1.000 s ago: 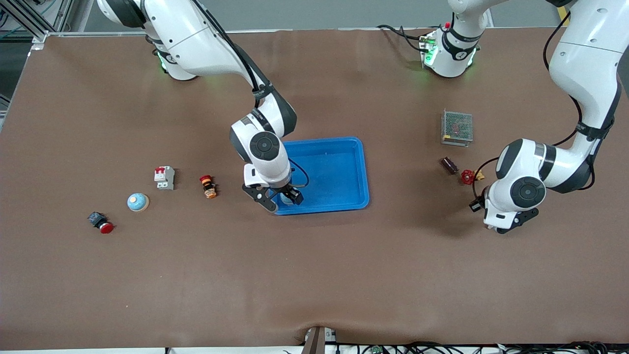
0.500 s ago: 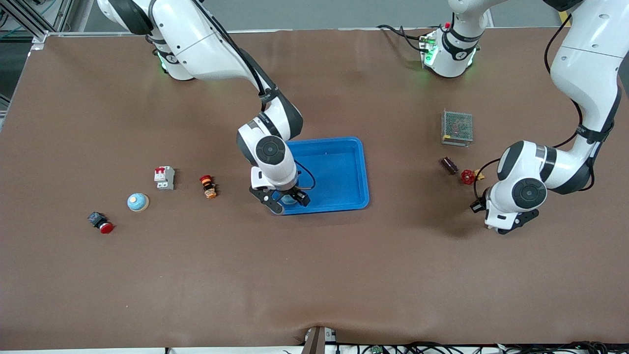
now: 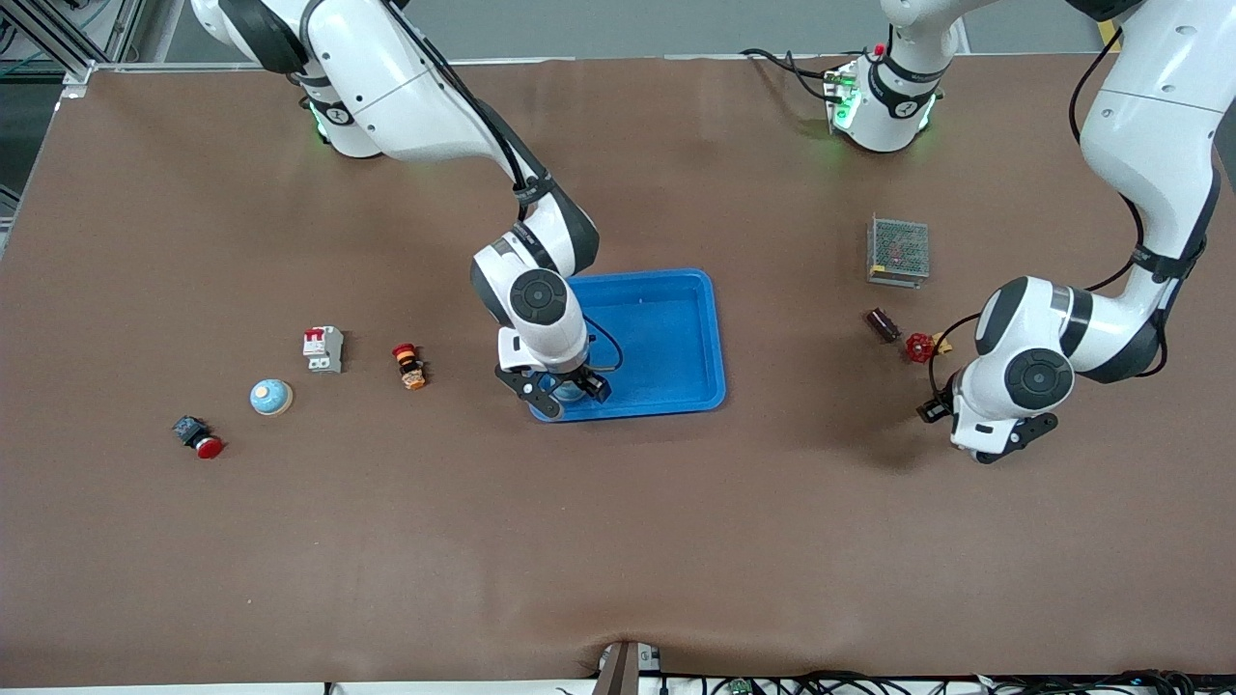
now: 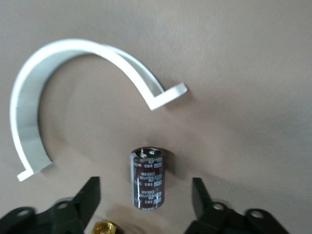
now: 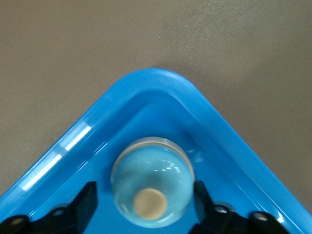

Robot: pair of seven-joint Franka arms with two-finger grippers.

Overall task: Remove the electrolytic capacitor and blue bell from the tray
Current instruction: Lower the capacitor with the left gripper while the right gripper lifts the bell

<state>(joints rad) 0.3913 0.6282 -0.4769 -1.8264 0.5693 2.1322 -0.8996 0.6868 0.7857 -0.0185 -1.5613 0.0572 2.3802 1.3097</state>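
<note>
The blue bell (image 5: 152, 183) sits upright, knob up, in the corner of the tray (image 3: 676, 290) that lies nearest the front camera and toward the right arm's end of the surface. The right claw (image 5: 144, 195) is down in that corner with its jaws open astride the bell, one finger on each flank. A sliver of tray floor shows on one side, so I judge it is not gripped yet. The bell is round, so any closing line suits it. The raised rim curves close around it and is what I would expect to crowd the fingers.

The electrolytic capacitor (image 4: 147, 178) is already out of the tray. It lies on its side on the bare surface under the left claw (image 4: 145, 195), at the left arm's end. The jaws are open and apart from it, and its long axis runs along the gap between them. A curved white strip (image 4: 29, 112) lies just beside it.

Toward the right arm's end rest:
- a second pale-blue bell (image 3: 270, 397)
- a breaker (image 3: 323, 348)
- an orange push button (image 3: 409, 367)
- a red button (image 3: 198, 439)

Near the left arm stand a mesh-cased box (image 3: 898, 251), a dark cylinder (image 3: 881, 324) and a red knob (image 3: 917, 346).
</note>
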